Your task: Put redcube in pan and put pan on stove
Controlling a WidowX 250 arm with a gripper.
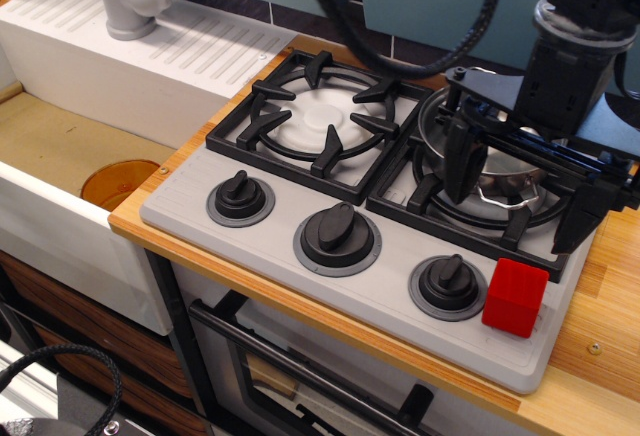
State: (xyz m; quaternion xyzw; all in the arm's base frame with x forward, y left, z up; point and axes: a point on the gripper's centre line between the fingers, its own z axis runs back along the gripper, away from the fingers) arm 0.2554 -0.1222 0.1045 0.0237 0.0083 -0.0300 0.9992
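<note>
Cube [515, 297] sits on the stove [200, 211] at its near right corner, just right of the right knob [448, 285]. Pan [500, 171] rests on the right burner grate. Gripper [520, 181] hangs over the pan, jaws apart, holding nothing.

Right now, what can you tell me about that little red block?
The redcube is a small, solid, bright red cube with plain matte faces. It sits flat and upright on the grey stove, at its front right corner, just right of the rightmost black knob. Nothing grips it: the gripper hangs above the pan on the right burner, so the cube is not in the pan.
</note>
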